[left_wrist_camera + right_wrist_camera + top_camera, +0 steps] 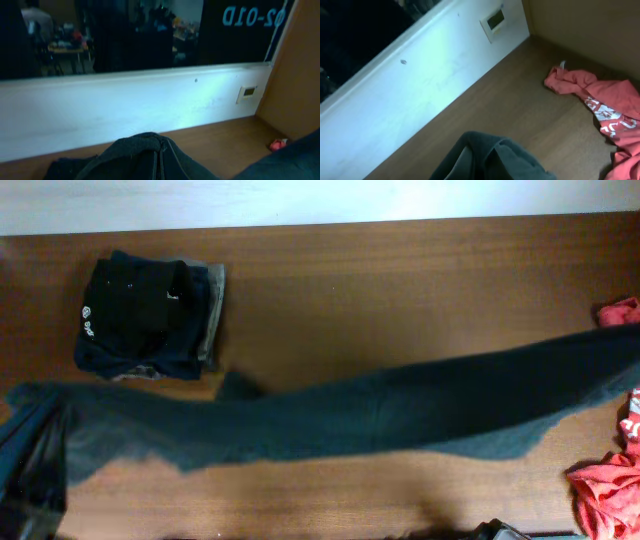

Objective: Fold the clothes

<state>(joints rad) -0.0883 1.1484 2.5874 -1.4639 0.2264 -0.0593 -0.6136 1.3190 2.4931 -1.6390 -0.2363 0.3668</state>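
Charcoal garment stretches across the surface, one end pinched in the left tool, the other in the right tool; best hold tension even and lower it flat before folding.

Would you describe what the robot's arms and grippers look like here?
Little shows. The left arm is a glossy black shape at the overhead view's lower left; the right arm is a dark sliver at the bottom edge. Dark cloth hides the fingers in both wrist views. No cables or markings show.
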